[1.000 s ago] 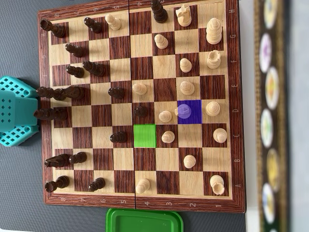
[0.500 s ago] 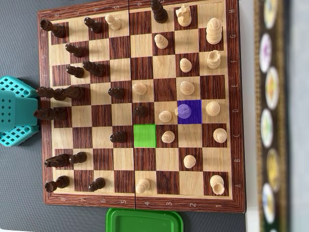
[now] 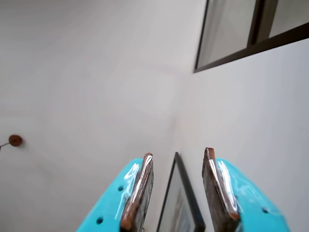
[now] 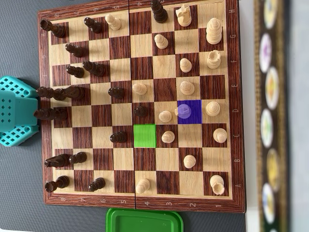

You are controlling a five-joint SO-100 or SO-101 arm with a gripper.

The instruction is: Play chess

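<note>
The overhead view shows a wooden chessboard with dark pieces mostly on the left and light pieces mostly on the right. A purple-tinted square holds a light knight. A green-tinted square stands empty, with a dark pawn to its left. My teal arm rests off the board's left edge, over no piece. In the wrist view my gripper points up at a pale wall, open, with nothing between its brown-padded fingers.
A green plastic lid or tray lies just below the board. A blurred patterned strip runs down the right side. In the wrist view a dark-framed window and a framed picture hang on the wall.
</note>
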